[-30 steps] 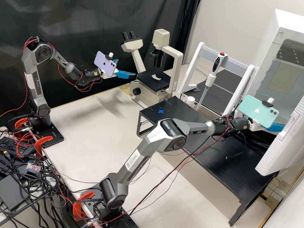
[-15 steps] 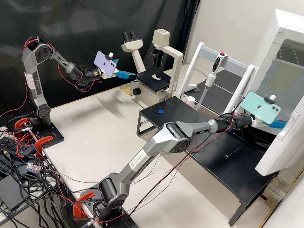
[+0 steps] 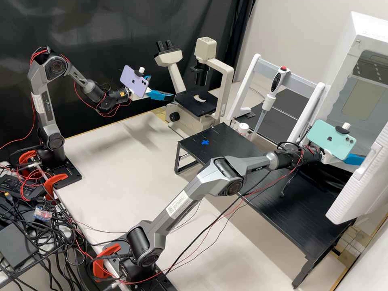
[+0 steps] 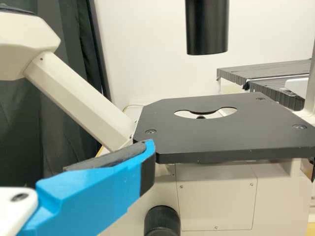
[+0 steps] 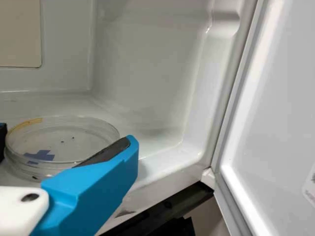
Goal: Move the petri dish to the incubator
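In the high view my right gripper (image 3: pixel 354 159) is at the opening of the white incubator (image 3: pixel 370 30), behind its swung-out door (image 3: pixel 359 182). The right wrist view has my right gripper (image 5: pixel 65 141) inside the chamber, open by the clear round petri dish (image 5: pixel 64 140). A blue cross mark shows through the dish; whether it touches the incubator floor (image 5: pixel 118 115) I cannot tell. My left gripper (image 3: pixel 161 87) stands open and empty beside the microscope in the high view; in the left wrist view this left gripper (image 4: pixel 64 147) is near the stage.
The microscope stage (image 4: pixel 221 135) is close to the left finger. A black raised platform (image 3: pixel 291 210) with a blue cross (image 3: pixel 205 142) runs up to the incubator. Behind it are a white rack (image 3: pixel 317 97), a pipette (image 3: pixel 268 101) and a white-capped bottle (image 3: pixel 243 128).
My right arm has stretched slightly farther toward the incubator, its phone tilting and shifting a little, and its wrist cables have moved. My left arm has kept still.
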Robot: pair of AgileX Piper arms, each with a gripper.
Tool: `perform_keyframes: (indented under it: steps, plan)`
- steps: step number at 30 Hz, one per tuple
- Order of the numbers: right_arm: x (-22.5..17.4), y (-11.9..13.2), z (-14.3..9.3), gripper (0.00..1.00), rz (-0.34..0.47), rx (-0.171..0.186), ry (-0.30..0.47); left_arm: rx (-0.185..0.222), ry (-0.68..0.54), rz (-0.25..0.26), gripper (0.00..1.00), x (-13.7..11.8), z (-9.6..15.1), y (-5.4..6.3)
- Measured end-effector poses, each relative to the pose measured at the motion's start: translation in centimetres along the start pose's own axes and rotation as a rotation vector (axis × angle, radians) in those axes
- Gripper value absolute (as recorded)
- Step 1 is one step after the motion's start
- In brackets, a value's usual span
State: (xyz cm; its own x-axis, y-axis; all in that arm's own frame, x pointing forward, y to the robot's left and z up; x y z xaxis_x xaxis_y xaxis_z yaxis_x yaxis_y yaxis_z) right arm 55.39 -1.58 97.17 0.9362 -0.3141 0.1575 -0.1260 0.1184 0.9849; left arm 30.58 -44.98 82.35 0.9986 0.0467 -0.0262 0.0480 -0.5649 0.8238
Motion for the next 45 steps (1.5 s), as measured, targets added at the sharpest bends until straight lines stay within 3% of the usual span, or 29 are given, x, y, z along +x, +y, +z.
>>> perform_keyframes:
  steps: [2, 12, 15, 26, 28, 31, 36, 45]
  plan:
    - [0.0, -0.3, 0.2, 1.00, -0.011, -0.013, -0.003, 0.000, 0.000, 0.000, 1.00, 0.0, 0.0, 0.0]
    - [-1.3, -0.3, 1.5, 1.00, -0.108, 0.045, 0.021, 0.000, 0.000, 0.000, 1.00, 0.0, 0.0, 0.0]
    - [-2.2, 0.3, 2.2, 1.00, -0.137, 0.088, 0.029, 0.000, 0.000, 0.000, 1.00, 0.0, 0.0, 0.0]
    - [-7.3, 3.2, 5.2, 1.00, -0.185, 0.135, -0.016, 0.000, 0.000, 0.000, 1.00, 0.0, 0.0, 0.0]
    - [-8.8, 3.8, 5.8, 1.00, -0.195, 0.140, -0.025, 0.000, 0.000, 0.000, 1.00, 0.0, 0.0, 0.0]
    - [-11.9, 4.1, 7.1, 1.00, -0.220, 0.097, -0.057, 0.000, 0.000, 0.000, 1.00, 0.0, 0.0, 0.0]
    - [-16.9, 4.0, 8.3, 1.00, -0.269, 0.102, -0.067, 0.000, 0.000, 0.000, 1.00, 0.0, 0.0, 0.0]
    - [-27.1, 3.5, 8.4, 1.00, -0.328, 0.139, 0.079, 0.000, 0.000, 0.000, 1.00, 0.0, 0.0, 0.0]
